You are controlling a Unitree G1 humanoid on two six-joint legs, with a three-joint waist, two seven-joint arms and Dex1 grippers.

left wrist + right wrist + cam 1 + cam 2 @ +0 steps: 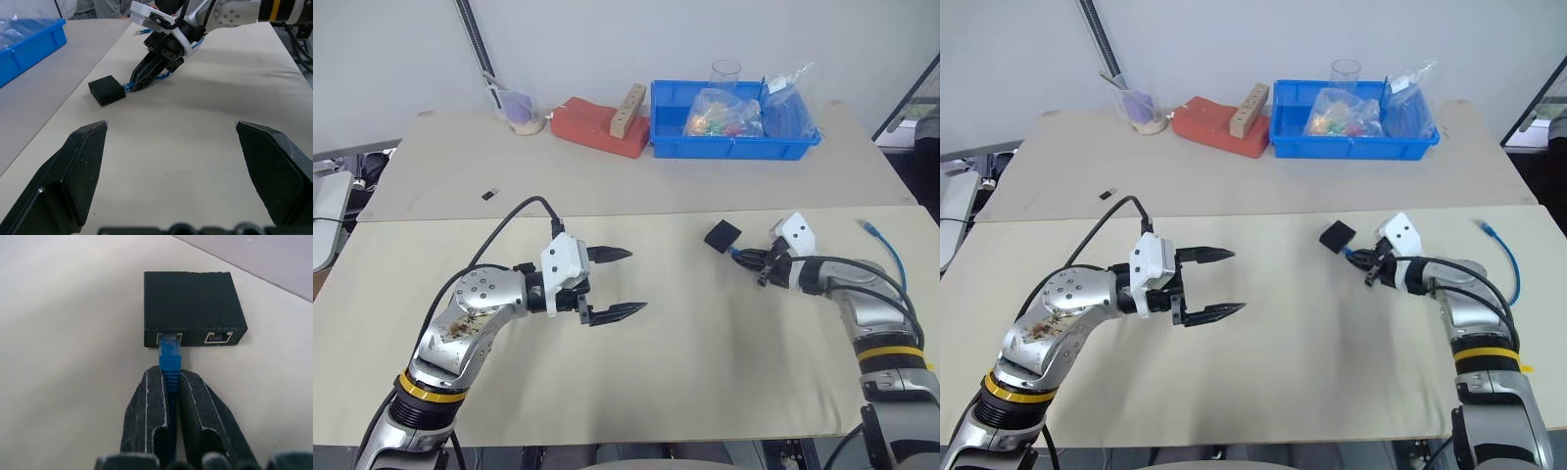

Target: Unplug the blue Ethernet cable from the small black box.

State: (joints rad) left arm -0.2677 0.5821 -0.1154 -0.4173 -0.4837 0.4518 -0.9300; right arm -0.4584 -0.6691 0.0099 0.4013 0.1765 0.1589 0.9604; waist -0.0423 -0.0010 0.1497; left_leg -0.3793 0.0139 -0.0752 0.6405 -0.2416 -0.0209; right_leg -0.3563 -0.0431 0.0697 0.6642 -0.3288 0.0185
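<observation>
- A beige table point(705, 372) holds the small black box point(722, 236), which lies flat just right of the table's middle, apart from everything but its cable.
- The blue Ethernet cable point(169, 357) is plugged into the left of two ports on the box's side that faces the right arm; the port beside it is empty.
- The right gripper point(170, 404) is clamped on the blue Ethernet cable at the plug's ribbed boot, with its fingers lying almost along the cable. Judged from this, the grip sits close to the box so that a pull acts straight on the plug rather than bending the slack.
- The rest of the cable runs back under the right arm and curls to a free end point(870, 228) near the table's right edge.
- The left gripper point(619, 284) hangs above the table to the left, well apart from the box, its fingers spread wide and holding nothing. It points toward the box, probably ready to steady it.
- The box is not held down, so a pull may drag it along.
- A blue bin point(671, 145) sits at the far side.
</observation>
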